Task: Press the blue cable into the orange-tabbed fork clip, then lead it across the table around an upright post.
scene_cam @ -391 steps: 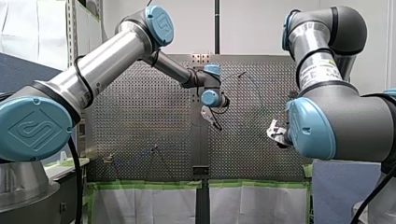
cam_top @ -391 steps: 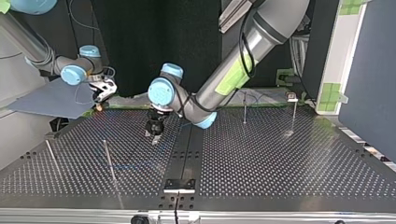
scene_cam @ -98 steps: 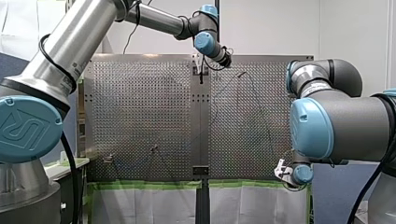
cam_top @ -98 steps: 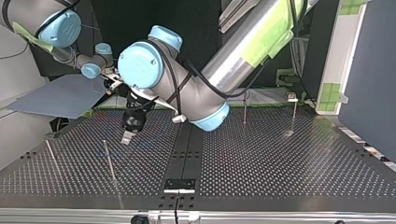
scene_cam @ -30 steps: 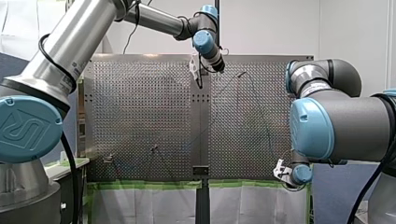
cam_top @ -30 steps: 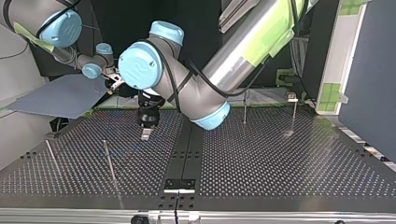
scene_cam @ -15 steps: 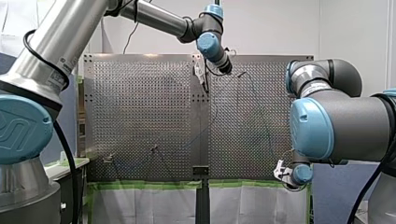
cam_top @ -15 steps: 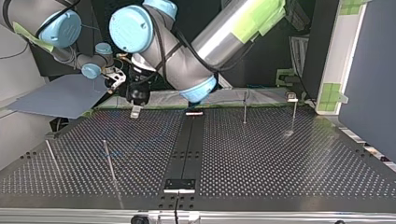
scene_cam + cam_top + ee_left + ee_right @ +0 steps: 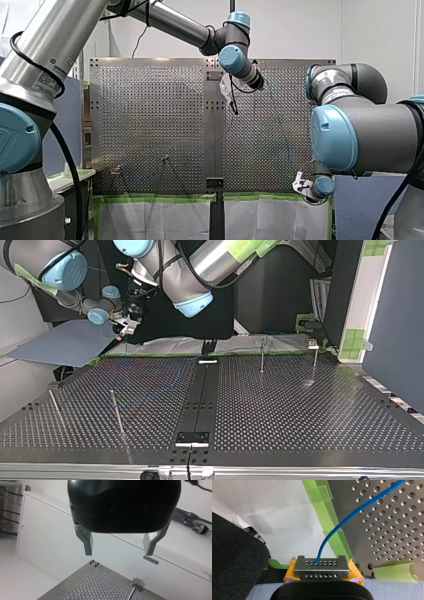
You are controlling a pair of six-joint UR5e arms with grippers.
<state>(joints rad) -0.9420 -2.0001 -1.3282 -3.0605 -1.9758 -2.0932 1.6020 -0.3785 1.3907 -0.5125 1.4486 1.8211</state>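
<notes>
The blue cable (image 9: 352, 515) runs from between the yellow pads of my right gripper (image 9: 321, 566), which is shut on it just off the table's taped corner. In the front view that gripper (image 9: 299, 183) hangs low at the right. The cable (image 9: 165, 387) lies in a loose curve over the perforated table (image 9: 300, 410). A small fork clip (image 9: 116, 170) stands near the front view's left, with a thin post (image 9: 165, 161) beside it. My left gripper (image 9: 228, 91) hangs high above the table's middle. It is open, and nothing is between its metal fingers (image 9: 87, 545).
Thin upright posts stand at the top view's left (image 9: 117, 412) and far left (image 9: 55, 407), and two more at the back right (image 9: 261, 355). A black strip (image 9: 200, 400) runs down the table's middle. Green tape (image 9: 332, 530) lines the table's edge.
My left arm has lifted its open gripper off the table and swung it toward the front view's right. The right arm has moved down.
</notes>
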